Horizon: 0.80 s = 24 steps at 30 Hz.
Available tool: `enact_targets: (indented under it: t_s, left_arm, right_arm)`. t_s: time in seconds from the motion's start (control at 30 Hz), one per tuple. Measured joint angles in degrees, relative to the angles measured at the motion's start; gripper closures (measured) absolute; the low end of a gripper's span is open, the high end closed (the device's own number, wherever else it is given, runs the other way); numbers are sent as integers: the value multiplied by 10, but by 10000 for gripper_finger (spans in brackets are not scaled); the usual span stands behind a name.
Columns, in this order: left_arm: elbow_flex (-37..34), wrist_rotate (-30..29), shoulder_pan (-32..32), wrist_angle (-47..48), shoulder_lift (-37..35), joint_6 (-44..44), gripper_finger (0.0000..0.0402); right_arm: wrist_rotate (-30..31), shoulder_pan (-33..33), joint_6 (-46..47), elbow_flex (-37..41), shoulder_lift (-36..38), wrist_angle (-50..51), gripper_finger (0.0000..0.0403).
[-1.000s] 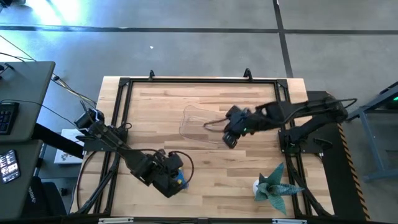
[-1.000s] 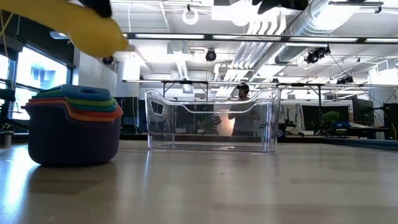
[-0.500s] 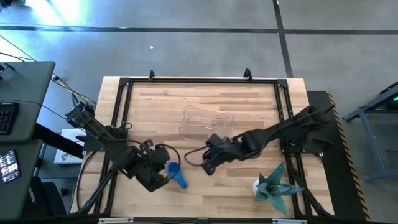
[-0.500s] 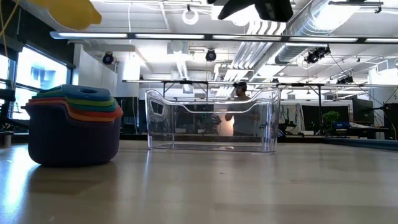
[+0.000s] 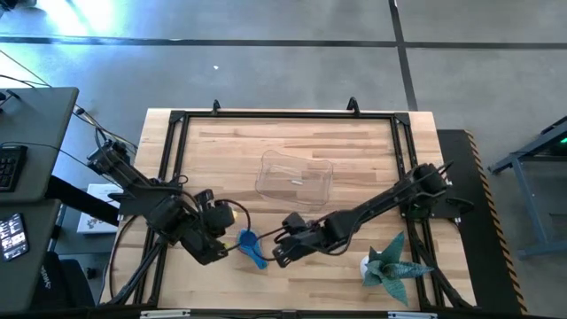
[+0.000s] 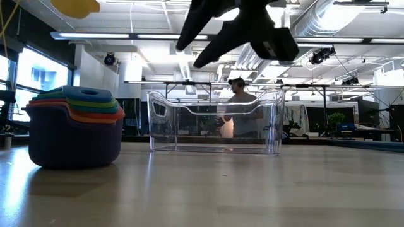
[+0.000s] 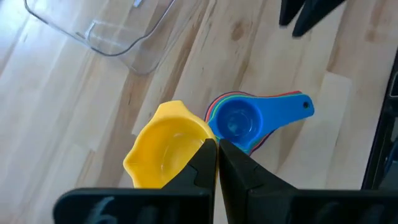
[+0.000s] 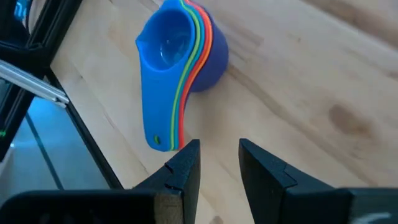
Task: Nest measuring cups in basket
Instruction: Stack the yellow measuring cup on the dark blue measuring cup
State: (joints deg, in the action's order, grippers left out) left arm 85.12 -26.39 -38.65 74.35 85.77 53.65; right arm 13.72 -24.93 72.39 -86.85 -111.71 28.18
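A stack of nested measuring cups, blue one on top, stands on its purple base near the table's near edge; it also shows in the low view and both wrist views. My left gripper is just left of the stack, shut on a yellow cup held high above the table. My right gripper is open and empty just right of the stack, above the table. The clear basket stands empty at mid-table. My left gripper pinches the yellow cup at its side next to the fingers, between its two shut fingers. The fingers hide the exact part they hold. The cup is lifted clear of the table, its mouth up, a little to the left of the stack.
A spiky teal-grey potted plant lies at the near right corner. A black frame runs round the table's edges. Bare wood lies between the basket and the stack. A person stands in the room behind the table.
My right gripper has gone from above the basket toward the table's near edge and down to the stack's right side. My left gripper has gone toward the table's left edge and up with the yellow cup, away from the stack, which now shows uncovered.
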Motion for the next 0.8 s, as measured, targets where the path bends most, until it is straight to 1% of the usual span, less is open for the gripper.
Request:
enact_targets:
  t_s: [0.1,0.33,0.6,0.8]
  left_arm:
    - [0,-2,0,0,-10,-20,401]
    - [0,-8,0,0,-29,-55,401]
    - [0,-12,0,0,-41,-74,401]
    - [0,-12,0,0,-41,-84,401]
  right_arm:
    - [2,-3,23,0,-20,-27,302]
    - [10,-4,36,-1,-60,-106,302]
    - [52,-3,73,-1,-90,-112,302]
    - [48,0,81,-1,-117,-145,302]
